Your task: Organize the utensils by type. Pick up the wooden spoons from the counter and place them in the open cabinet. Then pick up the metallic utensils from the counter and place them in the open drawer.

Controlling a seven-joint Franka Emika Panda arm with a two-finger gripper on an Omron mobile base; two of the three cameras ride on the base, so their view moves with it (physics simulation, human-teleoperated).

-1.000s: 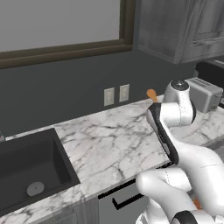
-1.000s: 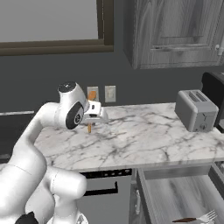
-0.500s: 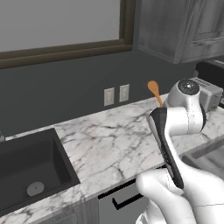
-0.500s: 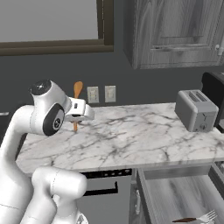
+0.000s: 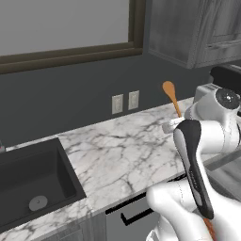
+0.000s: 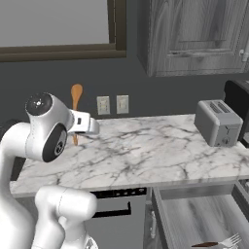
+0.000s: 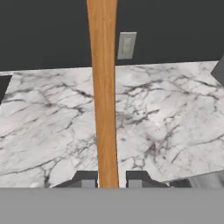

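My gripper (image 7: pixel 109 181) is shut on the handle of an orange-tan wooden spoon (image 7: pixel 104 96), which runs straight up between the two dark fingertips (image 7: pixel 87 179). The spoon (image 6: pixel 76 93) stands upright above the white marble counter (image 6: pixel 146 151), bowl on top, in front of the dark wall. It also shows as the spoon (image 5: pixel 169 92) sticking up from the gripper (image 5: pixel 170 126). The open drawer (image 6: pixel 194 214) juts out at lower right, with a metal fork (image 6: pixel 231 240) inside. A grey wall cabinet (image 6: pixel 194 34) hangs above the counter; its door is closed.
A silver toaster (image 6: pixel 216 121) stands on the counter's right end. Two wall outlets (image 6: pixel 112 104) sit behind the spoon. A black sink (image 5: pixel 33 183) lies at the counter's left. Below the counter is a dishwasher front with a black handle (image 6: pixel 116 210).
The arm has swung the held spoon leftward in the right base view and lifted it, so it now stands higher and more upright. The grip is unchanged.
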